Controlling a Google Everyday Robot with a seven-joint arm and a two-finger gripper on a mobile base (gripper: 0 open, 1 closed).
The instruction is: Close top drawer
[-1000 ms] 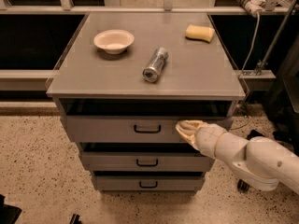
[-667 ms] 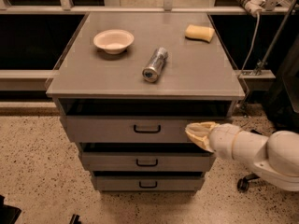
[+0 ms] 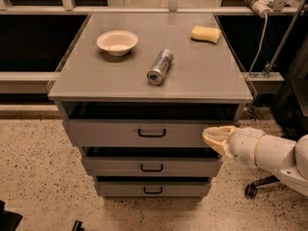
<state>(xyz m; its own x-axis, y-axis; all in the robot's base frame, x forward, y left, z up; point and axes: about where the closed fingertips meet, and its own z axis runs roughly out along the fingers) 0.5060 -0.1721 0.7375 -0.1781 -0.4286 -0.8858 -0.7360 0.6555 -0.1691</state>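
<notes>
Top drawer [image 3: 139, 133] stands ajar, horizontal arm's [image 3: 269, 153] tool [image 3: 215, 137] at its front's right end.

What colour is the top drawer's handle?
The handle is black, camera view; the gripper is at the top drawer's right end.

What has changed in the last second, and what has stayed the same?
The gripper slid right along the top drawer front, toward its right end. Nothing was grasped or released. The drawer, bowl, can and sponge stayed put.
</notes>
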